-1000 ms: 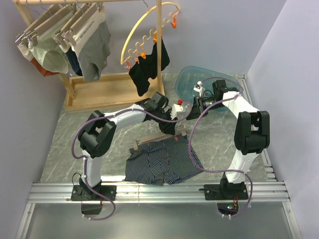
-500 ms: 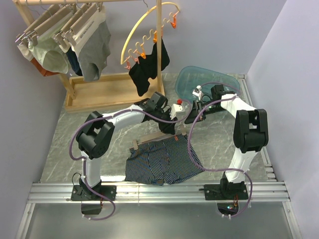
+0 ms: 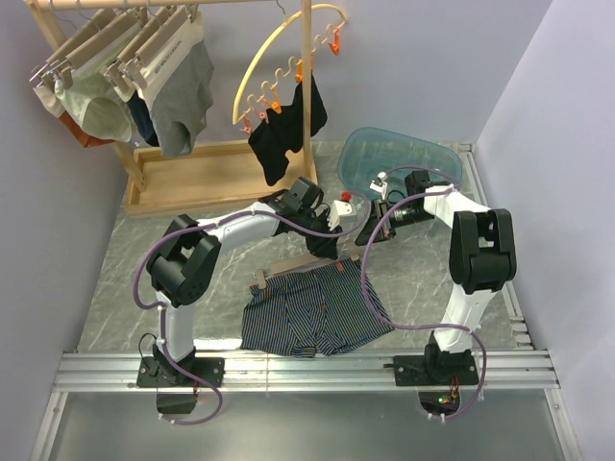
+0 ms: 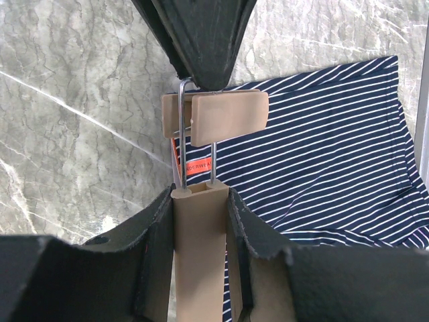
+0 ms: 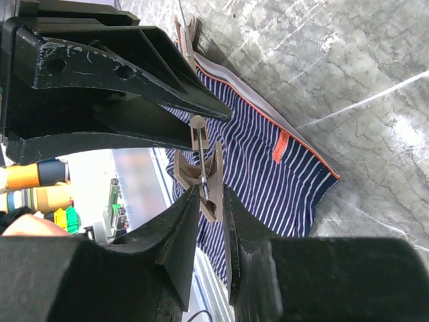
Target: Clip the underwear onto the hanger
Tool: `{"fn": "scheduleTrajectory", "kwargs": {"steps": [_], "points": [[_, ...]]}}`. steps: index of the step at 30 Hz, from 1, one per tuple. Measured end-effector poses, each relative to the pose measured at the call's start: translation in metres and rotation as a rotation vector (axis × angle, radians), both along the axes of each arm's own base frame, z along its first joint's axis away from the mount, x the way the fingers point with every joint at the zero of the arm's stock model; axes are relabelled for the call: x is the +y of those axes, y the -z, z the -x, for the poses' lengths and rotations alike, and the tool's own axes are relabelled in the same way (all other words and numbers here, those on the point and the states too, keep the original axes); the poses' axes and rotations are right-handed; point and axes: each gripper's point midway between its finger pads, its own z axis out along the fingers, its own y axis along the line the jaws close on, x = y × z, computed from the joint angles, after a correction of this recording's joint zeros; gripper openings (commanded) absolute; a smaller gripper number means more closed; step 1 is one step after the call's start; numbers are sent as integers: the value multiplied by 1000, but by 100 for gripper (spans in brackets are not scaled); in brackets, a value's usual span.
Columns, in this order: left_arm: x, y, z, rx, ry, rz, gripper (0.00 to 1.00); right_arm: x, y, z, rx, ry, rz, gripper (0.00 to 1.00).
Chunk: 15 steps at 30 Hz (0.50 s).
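Observation:
The underwear (image 3: pixel 312 312), dark navy with pale pinstripes, lies flat on the marble table near the front. The hanger (image 3: pixel 288 267), a pale wooden bar, sits over its waistband edge. My left gripper (image 3: pixel 332 242) is shut on the end of that bar (image 4: pixel 200 248). Just beyond the bar's end a wooden clip (image 4: pixel 228 117) hangs on its metal wire above the striped underwear (image 4: pixel 322 147). My right gripper (image 5: pixel 210 191) is not yet shut on this clip (image 5: pixel 213 176) from the opposite side, close to the left gripper (image 5: pixel 100 87). An orange label (image 5: pixel 281 147) shows on the waistband.
A wooden rack (image 3: pixel 192 178) at the back left carries hangers with grey and pale garments (image 3: pixel 178 91). A yellow curved arc with orange pegs (image 3: pixel 274 82) holds a black garment (image 3: pixel 288 130). A blue tub (image 3: pixel 404 158) stands at the back right. A metal rail (image 3: pixel 307 370) runs along the near edge.
The right arm has shifted a little toward the front and turned at the wrist, not yet shut on the clip. The left arm, the hanger and the underwear have stayed put.

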Motion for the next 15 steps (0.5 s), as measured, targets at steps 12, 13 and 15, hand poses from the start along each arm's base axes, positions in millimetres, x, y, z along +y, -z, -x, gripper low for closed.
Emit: {"fn": "scheduleTrajectory", "kwargs": {"steps": [12, 13, 15], "points": [[1, 0, 1, 4, 0, -3, 31, 4, -3, 2, -8, -15, -30, 5], [1, 1, 1, 5, 0, -4, 36, 4, -2, 2, -9, -16, -29, 2], [1, 1, 1, 7, 0, -6, 47, 4, -2, 2, -9, -15, -29, 0]]}}
